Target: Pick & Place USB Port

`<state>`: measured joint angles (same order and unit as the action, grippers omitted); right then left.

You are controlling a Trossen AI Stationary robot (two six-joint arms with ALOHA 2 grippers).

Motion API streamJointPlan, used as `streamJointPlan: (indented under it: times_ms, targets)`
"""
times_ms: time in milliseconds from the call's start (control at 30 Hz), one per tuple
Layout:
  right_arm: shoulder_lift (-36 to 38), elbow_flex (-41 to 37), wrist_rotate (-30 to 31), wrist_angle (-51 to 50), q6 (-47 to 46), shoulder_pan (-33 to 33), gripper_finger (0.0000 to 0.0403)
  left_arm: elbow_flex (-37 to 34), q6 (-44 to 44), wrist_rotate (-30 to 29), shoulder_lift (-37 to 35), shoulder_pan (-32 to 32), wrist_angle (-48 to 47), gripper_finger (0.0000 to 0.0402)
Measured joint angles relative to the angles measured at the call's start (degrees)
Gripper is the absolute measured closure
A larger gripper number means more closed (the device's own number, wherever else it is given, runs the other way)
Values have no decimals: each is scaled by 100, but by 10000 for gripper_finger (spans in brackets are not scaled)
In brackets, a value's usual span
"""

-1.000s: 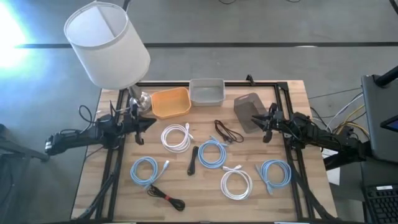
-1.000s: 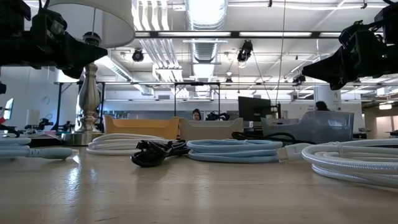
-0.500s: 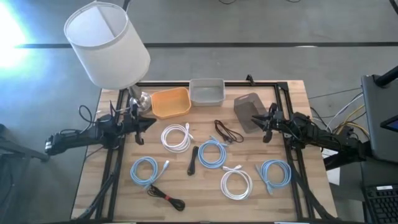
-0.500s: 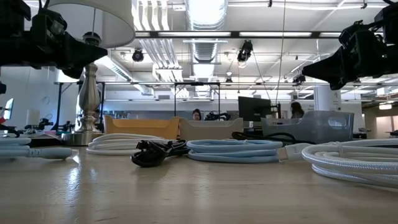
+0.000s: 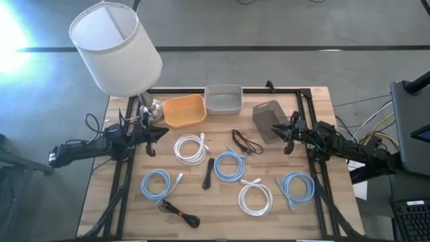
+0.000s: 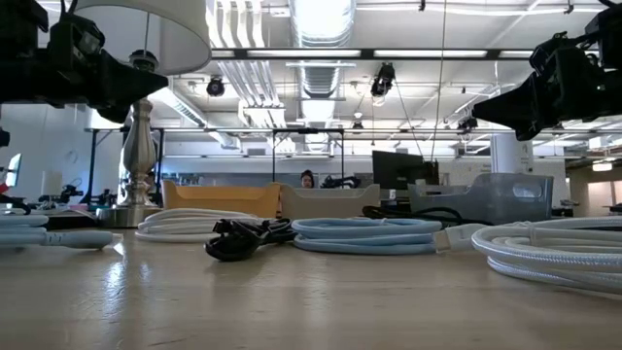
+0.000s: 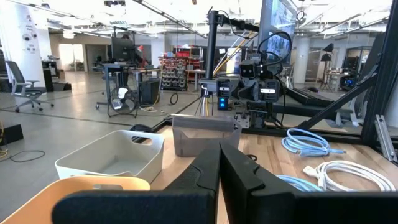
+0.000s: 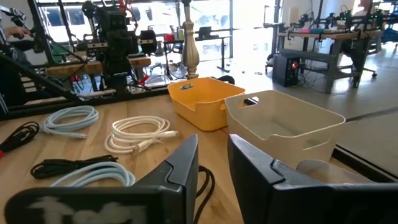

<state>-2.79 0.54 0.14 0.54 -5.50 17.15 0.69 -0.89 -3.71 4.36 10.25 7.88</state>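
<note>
Eight cables lie on the table (image 5: 316, 101), and I cannot tell which is the USB piece.

High view: the left gripper (image 5: 158, 132) sits at the table's 9 o'clock edge and the right gripper (image 5: 285, 133) at 3 o'clock, both pointing inward. A white coil (image 5: 190, 148) lies at about 4 o'clock from the left gripper and near it. A black cable (image 5: 246, 142) lies at 8 o'clock from the right gripper, its length running from 11 to 5. A short black bar (image 5: 209, 173) lies midway between the arms, its long axis near 12 to 6. Three bins (image 5: 223, 99) line the 12 o'clock edge.

Low view: only here does height show. Both grippers hang well above the cables, touching nothing.

Left wrist view: the fingers are pressed together and empty. The bins fill the space ahead, and the coils lie off to one side.

Right wrist view: the fingers stand a little apart and empty. The black cable shows through the gap, so the right arm looks better lined up for it.
</note>
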Motion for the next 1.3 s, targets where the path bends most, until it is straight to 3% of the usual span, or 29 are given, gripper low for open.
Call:
streamJointPlan:
  times_ms: [533,733,867,1000,1133,1300]
  targets:
    - [0,0,2,56,-24,0,335,-1,0,-2,0,0,0,388]
    - [1,2,-11,232,-1260,0,330,0,-313,0,2,2,-2,388]
    - [0,2,15,433,-1078,0,324,0,-442,-4,3,-1,13,388]
    - [2,2,371,1176,-278,0,324,0,-113,-31,19,2,-2,386]
    - [-7,2,793,2087,-43,6,323,-1,-87,-24,112,2,-37,357]
    - [-120,2,446,3152,78,2,298,12,-178,-16,253,2,9,284]
